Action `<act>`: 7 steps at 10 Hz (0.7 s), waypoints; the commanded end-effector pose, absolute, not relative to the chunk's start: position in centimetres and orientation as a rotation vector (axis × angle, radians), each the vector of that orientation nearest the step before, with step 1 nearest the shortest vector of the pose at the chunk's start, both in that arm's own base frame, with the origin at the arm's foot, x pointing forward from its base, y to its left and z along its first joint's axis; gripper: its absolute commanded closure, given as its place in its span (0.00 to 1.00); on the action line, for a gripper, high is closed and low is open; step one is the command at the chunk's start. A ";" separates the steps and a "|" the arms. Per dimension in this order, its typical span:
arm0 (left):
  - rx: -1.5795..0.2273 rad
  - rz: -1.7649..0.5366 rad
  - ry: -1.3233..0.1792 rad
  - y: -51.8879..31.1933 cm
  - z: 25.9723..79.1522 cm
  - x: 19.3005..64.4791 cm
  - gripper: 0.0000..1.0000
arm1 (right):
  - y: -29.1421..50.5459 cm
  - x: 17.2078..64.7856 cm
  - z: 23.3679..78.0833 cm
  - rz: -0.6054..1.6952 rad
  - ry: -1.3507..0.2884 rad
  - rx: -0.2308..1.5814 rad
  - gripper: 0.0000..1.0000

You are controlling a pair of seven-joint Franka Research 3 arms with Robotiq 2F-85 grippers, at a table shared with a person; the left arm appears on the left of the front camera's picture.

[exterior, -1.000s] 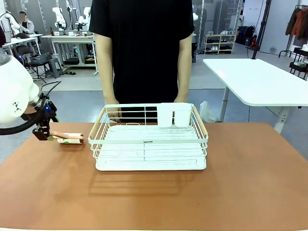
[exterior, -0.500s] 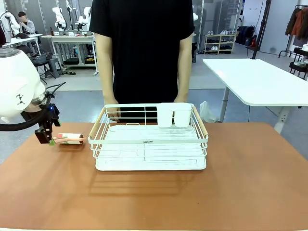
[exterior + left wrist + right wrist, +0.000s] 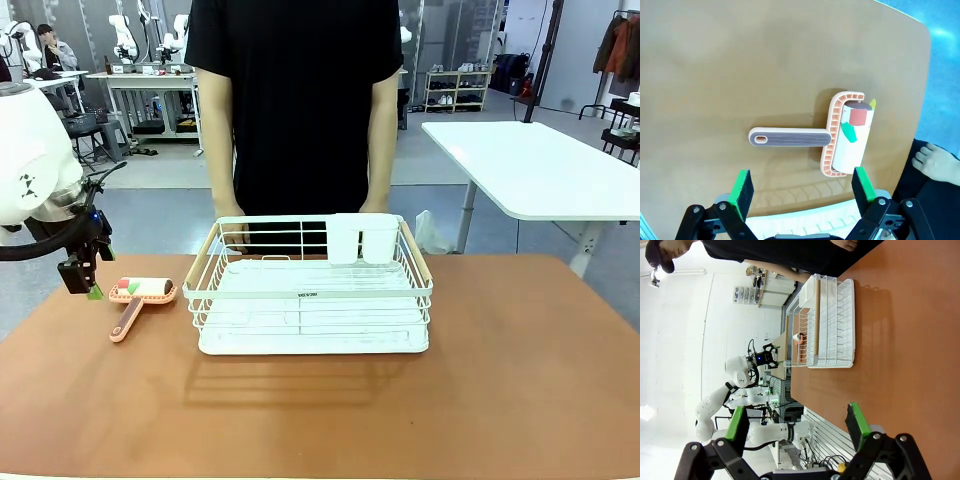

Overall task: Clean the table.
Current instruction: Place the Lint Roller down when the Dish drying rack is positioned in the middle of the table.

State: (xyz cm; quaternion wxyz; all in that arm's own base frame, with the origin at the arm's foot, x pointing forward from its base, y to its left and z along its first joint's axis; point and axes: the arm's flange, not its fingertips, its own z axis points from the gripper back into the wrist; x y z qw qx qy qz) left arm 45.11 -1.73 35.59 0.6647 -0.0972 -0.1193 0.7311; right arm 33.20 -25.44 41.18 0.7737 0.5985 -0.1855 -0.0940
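1. The table (image 3: 520,370) has a smooth, matte reddish-brown top, leather-like in look.
2. Its corners are rounded (image 3: 920,30).
3. It stands level, spanning the front view's width, its far edge beside the person.

A white wire rack (image 3: 313,285) sits mid-frame, two white cups (image 3: 361,238) hooked on its far rail. Left of it lies a peach lint roller (image 3: 137,299), handle angled toward the lower left. A white-topped table (image 3: 540,168) stands at upper right.
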 end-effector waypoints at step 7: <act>-0.228 1.649 -0.273 -1.8 34.9 45.4 0.00 | -25.3 32.8 41.5 -0.196 -0.399 1.297 0.00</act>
